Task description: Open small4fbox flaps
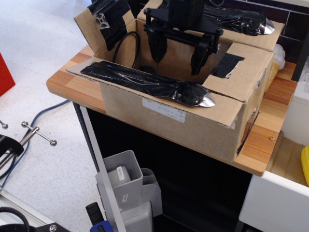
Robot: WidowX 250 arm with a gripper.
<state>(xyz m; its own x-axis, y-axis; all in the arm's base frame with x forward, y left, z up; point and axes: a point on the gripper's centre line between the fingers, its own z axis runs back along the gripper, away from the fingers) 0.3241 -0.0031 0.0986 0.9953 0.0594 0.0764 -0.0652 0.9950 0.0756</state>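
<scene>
The brown cardboard small4fbox [193,123] stands on a wooden table, its white label [164,110] on the near long side. All flaps but the right short one are folded outward. The near long flap [145,82] carries a glossy black strip with a silver tip. The far long flap [236,21] has the same. The left short flap [104,24] stands up with black tape. The right short flap [241,65] lies flat with a black tape patch. My black gripper [177,50] hangs open over the box opening, fingers pointing down inside, holding nothing.
A black cable loop [126,48] lies inside the box at its left end. The wooden table [72,79] ends close to the box's front. White cabinets [289,125] stand at the right. A grey bin [120,181] and a blue cable are on the floor below.
</scene>
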